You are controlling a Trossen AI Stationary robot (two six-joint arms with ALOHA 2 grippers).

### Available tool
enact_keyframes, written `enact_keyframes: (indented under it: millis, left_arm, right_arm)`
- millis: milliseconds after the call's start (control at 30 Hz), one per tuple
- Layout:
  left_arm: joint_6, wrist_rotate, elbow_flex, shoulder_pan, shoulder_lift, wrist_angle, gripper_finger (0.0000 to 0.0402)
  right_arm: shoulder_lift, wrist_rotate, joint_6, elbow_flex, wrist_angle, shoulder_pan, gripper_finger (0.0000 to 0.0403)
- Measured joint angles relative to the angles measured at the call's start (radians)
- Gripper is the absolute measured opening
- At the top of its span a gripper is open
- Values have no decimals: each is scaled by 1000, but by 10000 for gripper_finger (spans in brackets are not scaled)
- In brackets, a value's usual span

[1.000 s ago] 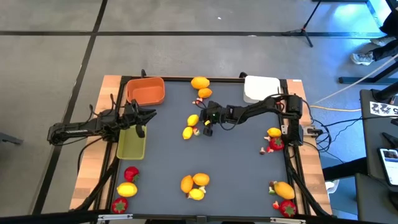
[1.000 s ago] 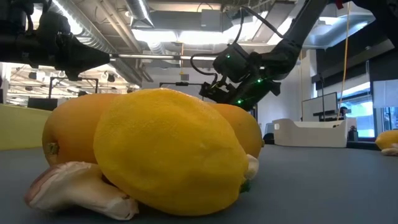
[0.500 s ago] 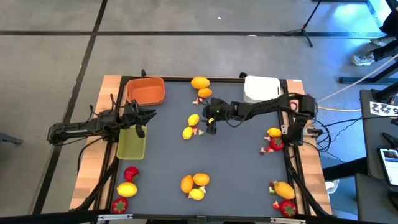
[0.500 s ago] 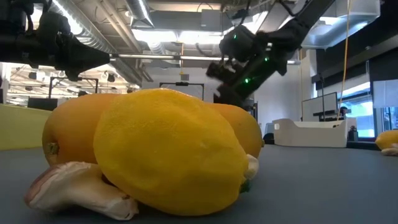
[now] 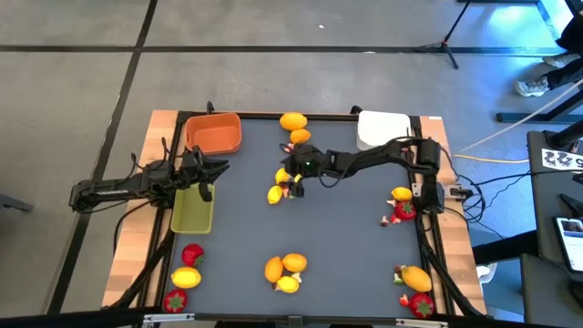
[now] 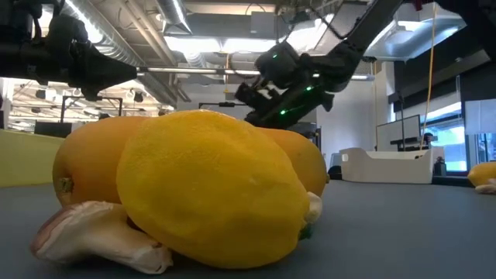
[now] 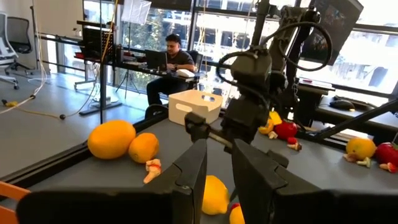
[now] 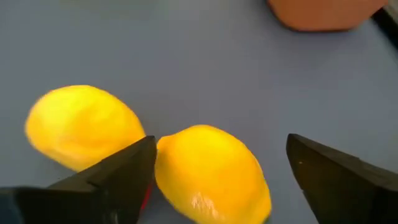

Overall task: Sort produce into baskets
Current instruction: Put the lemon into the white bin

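Since the earlier frame, right end effector (image 5: 291, 175) has swung further toward the bench's left side and spread its fingers wide; it now hangs over two yellow lemons (image 5: 279, 185) near the bench centre, straddling one lemon (image 8: 211, 171) without touching it. Left end effector (image 5: 208, 171) sits at the left edge over the yellow-green basket (image 5: 192, 210), fingers close together, nothing visibly between them. Orange basket (image 5: 214, 133) occupies the far-left corner, white basket (image 5: 383, 128) the far-right corner. More produce lies in clusters along the near edge (image 5: 285, 271) and the right edge (image 5: 401, 205).
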Motion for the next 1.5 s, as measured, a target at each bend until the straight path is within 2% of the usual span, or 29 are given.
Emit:
enact_keyframes:
  millis: [200, 467, 633, 967, 1133, 1233, 1500]
  left_arm:
    - [2, 0, 0, 0, 0, 7, 72]
    - [48, 0, 0, 0, 0, 16, 72]
    - [49, 0, 0, 0, 0, 16, 72]
    - [47, -8, 0, 0, 1, 23, 72]
    - [27, -12, 0, 0, 2, 23, 72]
    - [24, -14, 0, 1, 7, 21, 72]
    - [-2, -21, -1, 3, 7, 9, 72]
  right_arm:
    - [31, -8, -18, 38, -120, 0, 323]
    - [30, -8, -21, 39, -135, 0, 254]
    - [3, -6, -7, 39, -195, 1, 246]
    - [-183, 77, 5, 38, -409, 0, 246]
    - [-304, 156, -31, 38, -565, -9, 247]
    - [-383, 206, -47, 38, -667, -41, 246]
    - [-536, 258, 11, 38, -841, -181, 247]
